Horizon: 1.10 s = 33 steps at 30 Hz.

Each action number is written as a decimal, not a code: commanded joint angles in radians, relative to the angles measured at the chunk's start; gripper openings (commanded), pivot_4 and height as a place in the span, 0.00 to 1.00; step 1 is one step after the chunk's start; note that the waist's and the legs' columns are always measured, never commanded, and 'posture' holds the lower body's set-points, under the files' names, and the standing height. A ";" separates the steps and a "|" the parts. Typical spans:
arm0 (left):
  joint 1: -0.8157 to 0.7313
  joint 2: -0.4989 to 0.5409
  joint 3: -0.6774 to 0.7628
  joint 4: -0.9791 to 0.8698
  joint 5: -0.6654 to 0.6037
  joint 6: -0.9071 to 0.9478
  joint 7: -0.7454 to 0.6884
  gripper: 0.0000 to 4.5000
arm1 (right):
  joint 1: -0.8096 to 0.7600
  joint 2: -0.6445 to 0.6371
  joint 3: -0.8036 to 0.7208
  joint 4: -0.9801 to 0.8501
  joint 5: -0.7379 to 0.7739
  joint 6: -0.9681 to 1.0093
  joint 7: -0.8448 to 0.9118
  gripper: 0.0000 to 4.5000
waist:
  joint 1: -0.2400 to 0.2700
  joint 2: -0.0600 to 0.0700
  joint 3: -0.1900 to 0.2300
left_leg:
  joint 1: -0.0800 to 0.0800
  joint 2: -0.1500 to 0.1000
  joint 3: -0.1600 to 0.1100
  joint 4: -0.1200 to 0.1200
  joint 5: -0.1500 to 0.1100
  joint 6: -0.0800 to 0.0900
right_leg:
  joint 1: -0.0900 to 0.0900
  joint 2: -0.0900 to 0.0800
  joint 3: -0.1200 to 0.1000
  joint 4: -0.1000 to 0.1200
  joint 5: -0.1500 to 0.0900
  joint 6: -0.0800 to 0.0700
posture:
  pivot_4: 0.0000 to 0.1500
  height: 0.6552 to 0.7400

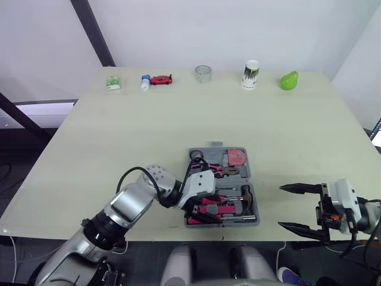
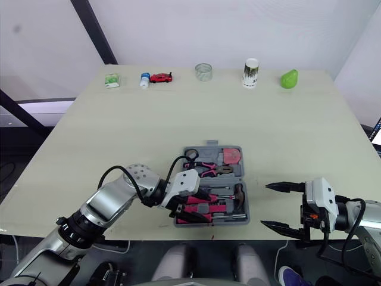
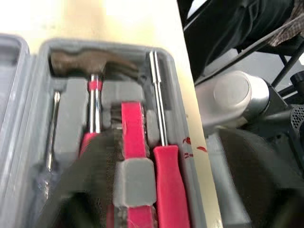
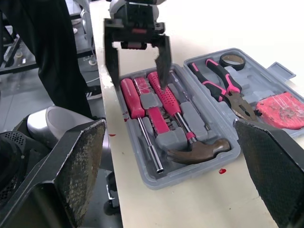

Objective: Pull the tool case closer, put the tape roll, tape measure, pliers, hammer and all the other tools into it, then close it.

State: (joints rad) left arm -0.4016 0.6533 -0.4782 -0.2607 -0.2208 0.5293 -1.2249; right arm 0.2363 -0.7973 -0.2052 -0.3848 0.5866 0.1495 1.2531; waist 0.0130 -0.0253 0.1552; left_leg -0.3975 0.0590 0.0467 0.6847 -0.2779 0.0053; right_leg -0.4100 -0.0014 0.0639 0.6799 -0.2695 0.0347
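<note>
While left claw (image 4: pixel 137 78) hovers over tool case (image 4: pixel 278 71), right claw (image 1: pixel 280 206) gapes.

Pale table (image 1: pixel 149 131), white wall (image 1: pixel 238 30)

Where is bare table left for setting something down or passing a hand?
Wide bare table between the far row, green box to pear, and the tool case; also left of the case. Crowded: left pincer over the case, right pincer open beside it.
</note>
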 commanded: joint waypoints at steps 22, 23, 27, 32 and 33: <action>0.114 -0.117 -0.048 0.399 0.139 -0.542 -0.073 0.02 | -0.021 -0.002 -0.016 -0.039 0.023 0.016 -0.024 1.00 | -0.001 0.001 -0.001 | 0.000 0.000 0.000 0.000 0.000 0.000 | 0.000 0.000 0.000 0.001 0.000 0.000 | 1.00 1.00; 0.118 -0.115 -0.052 0.406 0.146 -0.551 -0.073 0.02 | -0.021 0.000 -0.015 -0.037 0.021 0.014 -0.024 1.00 | -0.001 0.002 -0.002 | 0.000 0.000 0.000 0.000 0.000 0.000 | 0.000 0.000 0.000 0.001 0.000 0.000 | 1.00 1.00; 0.125 -0.113 -0.050 0.432 0.156 -0.567 -0.066 0.02 | -0.032 0.004 -0.004 -0.031 0.015 0.012 -0.027 1.00 | -0.001 0.003 -0.004 | 0.001 0.000 0.000 0.000 0.000 0.000 | 0.000 0.000 0.000 0.000 0.000 0.000 | 1.00 1.00; 0.124 -0.139 0.026 0.395 0.074 -0.529 -0.036 0.02 | -0.066 0.022 0.012 -0.014 0.001 0.030 -0.070 1.00 | -0.002 0.006 -0.006 | 0.001 0.000 0.000 0.000 0.000 0.000 | 0.001 0.000 0.000 0.000 0.000 0.000 | 1.00 1.00; 0.121 -0.142 0.049 0.380 0.051 -0.512 -0.032 0.02 | -0.076 0.030 0.016 -0.010 -0.002 0.043 -0.092 1.00 | -0.002 0.006 -0.006 | 0.001 0.000 0.000 0.000 0.000 0.000 | 0.000 0.000 0.000 0.001 0.000 0.000 | 1.00 1.00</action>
State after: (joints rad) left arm -0.2870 0.5121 -0.4583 0.1352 -0.1454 -0.0138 -1.2617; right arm 0.1722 -0.7737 -0.1881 -0.3876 0.5804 0.1785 1.1904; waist 0.0109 -0.0195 0.1488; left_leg -0.3965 0.0591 0.0468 0.6848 -0.2779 0.0054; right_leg -0.4095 -0.0012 0.0640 0.6806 -0.2695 0.0347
